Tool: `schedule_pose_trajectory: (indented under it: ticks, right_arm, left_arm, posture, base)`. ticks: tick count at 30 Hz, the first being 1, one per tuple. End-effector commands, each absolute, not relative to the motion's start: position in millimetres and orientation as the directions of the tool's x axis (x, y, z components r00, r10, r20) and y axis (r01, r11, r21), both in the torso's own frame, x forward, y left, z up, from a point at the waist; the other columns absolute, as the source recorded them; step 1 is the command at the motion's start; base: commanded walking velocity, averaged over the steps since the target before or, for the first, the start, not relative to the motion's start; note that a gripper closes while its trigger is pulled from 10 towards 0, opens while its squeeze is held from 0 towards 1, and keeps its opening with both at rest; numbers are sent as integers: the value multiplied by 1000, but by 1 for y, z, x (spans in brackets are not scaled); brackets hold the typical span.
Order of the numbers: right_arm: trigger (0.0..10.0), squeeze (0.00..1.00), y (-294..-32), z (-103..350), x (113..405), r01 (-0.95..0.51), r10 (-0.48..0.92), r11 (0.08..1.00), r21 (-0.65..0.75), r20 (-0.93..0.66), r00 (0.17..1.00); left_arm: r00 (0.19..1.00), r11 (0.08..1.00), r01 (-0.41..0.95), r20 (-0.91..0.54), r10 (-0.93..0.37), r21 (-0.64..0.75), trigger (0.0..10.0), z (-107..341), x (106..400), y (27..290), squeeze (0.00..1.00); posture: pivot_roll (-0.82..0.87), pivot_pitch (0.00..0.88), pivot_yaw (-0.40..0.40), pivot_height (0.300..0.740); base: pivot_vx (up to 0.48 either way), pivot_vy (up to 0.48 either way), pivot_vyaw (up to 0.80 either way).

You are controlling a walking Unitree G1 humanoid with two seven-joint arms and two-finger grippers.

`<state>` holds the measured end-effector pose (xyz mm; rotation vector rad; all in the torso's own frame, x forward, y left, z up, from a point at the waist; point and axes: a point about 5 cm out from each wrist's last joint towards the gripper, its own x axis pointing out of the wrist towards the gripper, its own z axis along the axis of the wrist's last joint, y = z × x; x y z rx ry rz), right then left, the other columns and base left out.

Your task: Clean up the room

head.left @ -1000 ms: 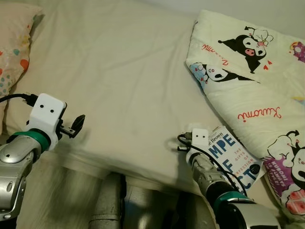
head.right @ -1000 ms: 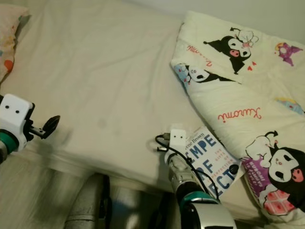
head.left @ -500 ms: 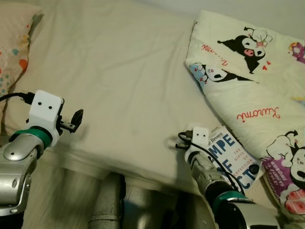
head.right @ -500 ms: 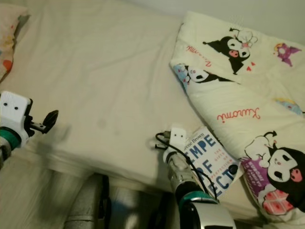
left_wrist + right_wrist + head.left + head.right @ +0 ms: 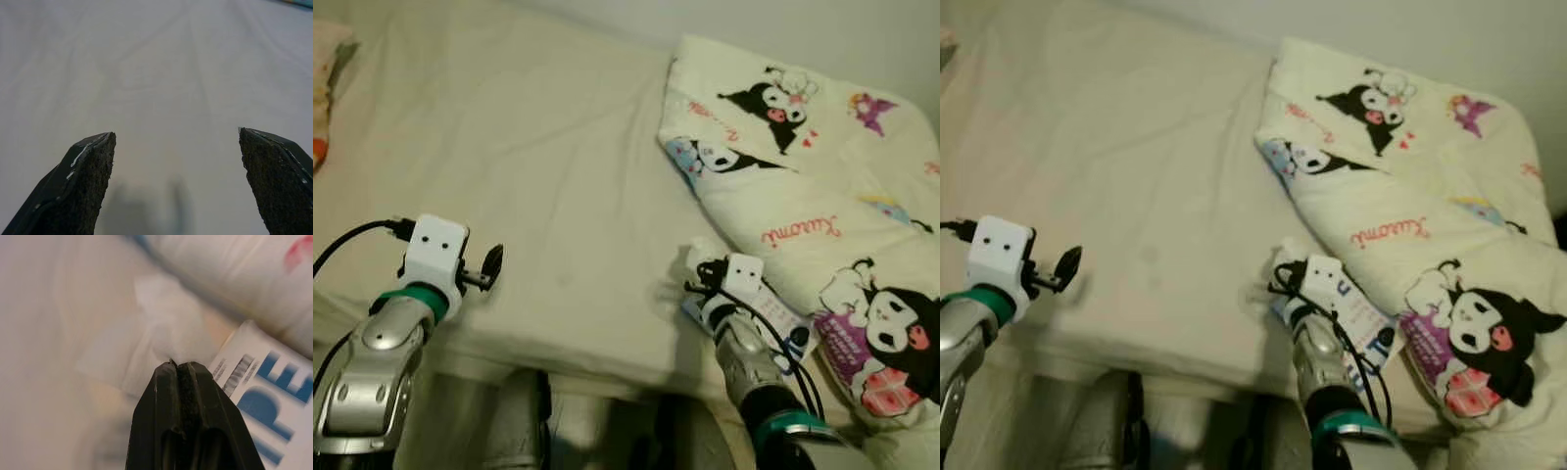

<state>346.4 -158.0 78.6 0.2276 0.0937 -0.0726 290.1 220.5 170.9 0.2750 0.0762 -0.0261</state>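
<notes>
A wide cream bed (image 5: 558, 147) spans the scene, and a cartoon-printed quilt (image 5: 803, 196) lies heaped on its right side. A white book with blue lettering (image 5: 266, 382) lies flat near the bed's front edge, right beside the quilt, its long axis running diagonally from the edge toward the quilt. The right gripper (image 5: 180, 369), fingers pressed together, pinches a thin white tissue (image 5: 161, 328) just beside the book. The left gripper (image 5: 176, 142) hovers spread wide and empty over bare sheet.
</notes>
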Motion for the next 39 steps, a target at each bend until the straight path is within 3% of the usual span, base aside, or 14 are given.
schedule_pose_trajectory:
  ticks: [1, 7, 12, 25, 26, 28, 29, 39]
  right_arm:
    - [0, 0, -162, 87, 342, 66, -59, 968, 242, -38, 998]
    - [0, 0, -155, 108, 321, -72, 54, 986, 148, 126, 991]
    - [0, 0, -151, 94, 303, -49, 29, 988, 144, 139, 990]
    - [0, 0, -146, 117, 320, -52, 31, 981, 185, 113, 993]
    - [9176, 0, -145, 116, 322, -41, 25, 984, 173, 92, 995]
    - [9176, 0, -145, 115, 324, -32, 19, 986, 163, 78, 997]
    - [10000, 0, -143, 115, 326, -33, 21, 985, 169, 69, 997]
    - [10000, 0, -137, 117, 322, -33, 18, 979, 202, 74, 997]
  left_arm:
    - [992, 962, 58, -122, -27, 267, 10000, 153, 285, 213, 0]
    - [992, 968, 66, -125, -37, 243, 10000, 136, 291, 195, 0]
    - [991, 972, 62, -132, -33, 225, 10000, 122, 289, 182, 0]
    - [1000, 991, -1, -10, 2, 133, 10000, 133, 299, 168, 0]
    - [1000, 994, -5, -20, 8, 112, 10000, 133, 299, 169, 0]
    - [1000, 995, -9, -27, 11, 97, 10000, 132, 299, 169, 0]
    - [999, 997, -21, -35, 24, 70, 10000, 132, 299, 171, 0]
    - [998, 998, -51, -26, 52, 42, 10000, 132, 303, 170, 0]
  posture:
    - [169, 57, -74, 617]
    - [129, 30, -57, 617]
    - [111, 0, -27, 617]
    - [127, 0, -71, 617]
    - [131, 0, -75, 617]
    - [131, 0, -75, 617]
    - [134, 0, -74, 617]
    - [126, 0, -70, 617]
  base:
    - [0, 0, 0]
    - [0, 0, 0]
    - [0, 0, 0]
    - [0, 0, 0]
    - [0, 0, 0]
    - [0, 0, 0]
    - [0, 0, 0]
    - [0, 0, 0]
